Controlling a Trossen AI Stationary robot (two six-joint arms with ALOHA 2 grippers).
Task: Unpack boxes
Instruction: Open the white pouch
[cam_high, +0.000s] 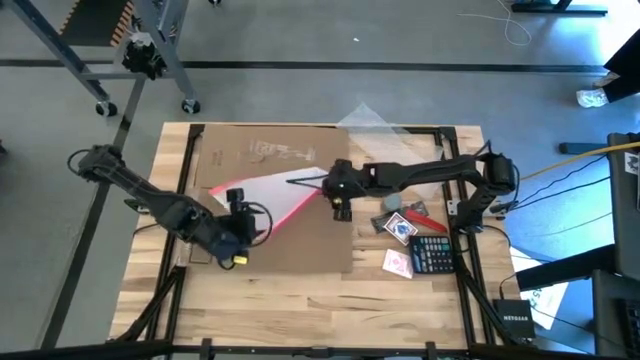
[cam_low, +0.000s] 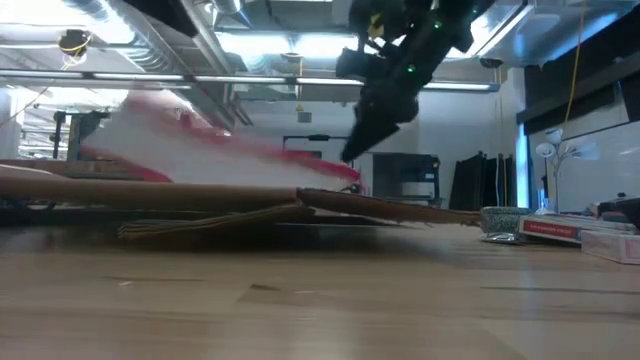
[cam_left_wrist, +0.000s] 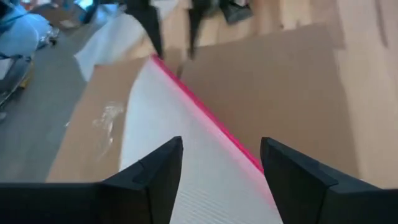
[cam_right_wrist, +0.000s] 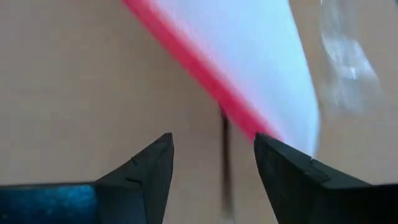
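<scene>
I see the cardboard box (cam_high: 270, 200) lying flattened on the wooden table (cam_high: 300, 300), covering most of its middle and far-left part, with faint printed marks near its far edge. Above it is a white box with pink-red sides, tilted with its left end raised, running at a slant across the cardboard.

My left gripper (cam_high: 238, 222) sits over the near-left end of the white box. In the left wrist view its two fingers (cam_left_wrist: 152, 180) stand spread apart, with the white box between and below them, not pinched. My right gripper (cam_high: 340, 205) hangs just beside the white box's far-right end, above the cardboard. In the right wrist view its fingers (cam_right_wrist: 146, 171) are also parted, and the pink-red edge (cam_right_wrist: 205, 81) passes ahead of them without being gripped.

To the right of the cardboard, I make out a calculator (cam_high: 433, 254), some card packs (cam_high: 400, 228) and a few small items on bare wood.
</scene>
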